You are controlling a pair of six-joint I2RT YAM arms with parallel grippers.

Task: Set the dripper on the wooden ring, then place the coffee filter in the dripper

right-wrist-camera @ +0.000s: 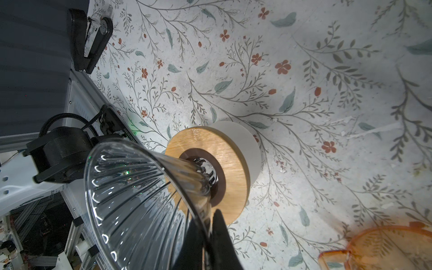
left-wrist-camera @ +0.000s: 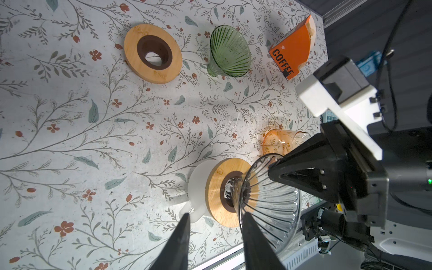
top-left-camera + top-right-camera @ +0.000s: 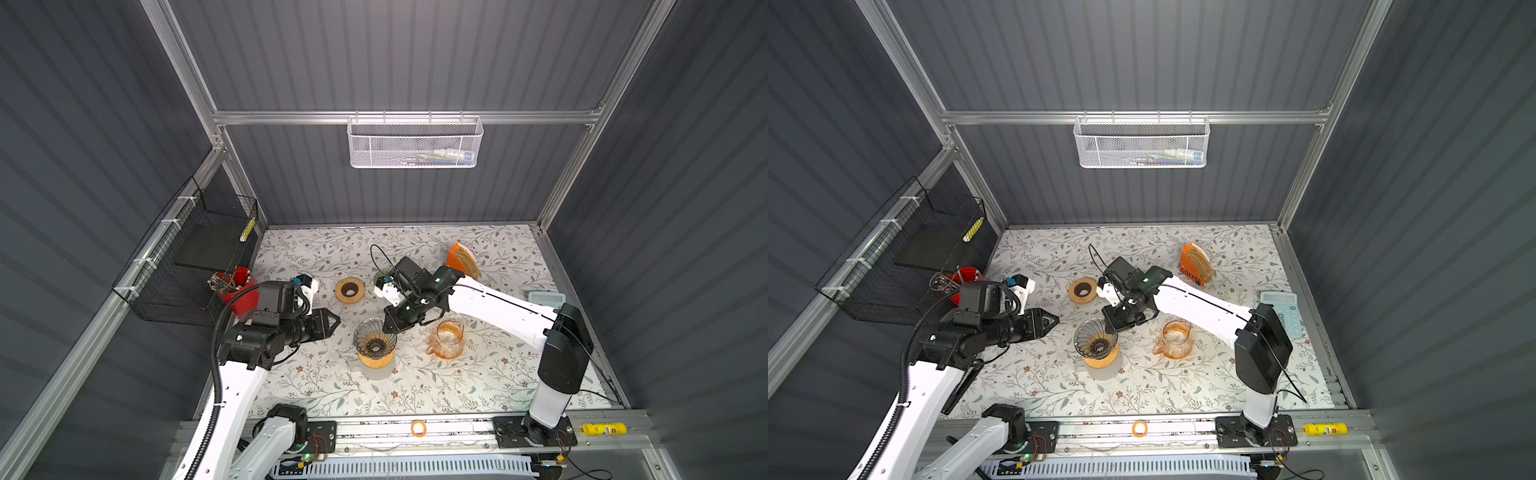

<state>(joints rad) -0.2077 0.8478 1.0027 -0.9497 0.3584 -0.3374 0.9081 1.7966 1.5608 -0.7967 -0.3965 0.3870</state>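
Right gripper [image 1: 208, 224] clamps the brittle glass dripper [image 3: 374, 338] by its rim, left gripper [image 2: 216, 217] parted, empty; light, limp paper filters [image 3: 468, 262], right of centre, likely need an edge pinch.

Left end effector [image 2: 216, 217] parted; right end effector [image 1: 207, 217] clamped.

Flower-print counter [image 3: 415, 386]
Resting directly on it: white mug [image 2: 198, 180], loose wooden ring [image 2: 174, 58], green glass dripper [image 2: 230, 51], orange filter box [image 3: 457, 258], amber jug [image 3: 446, 338], blue calculator [image 3: 1281, 309], red cup [image 3: 241, 297]
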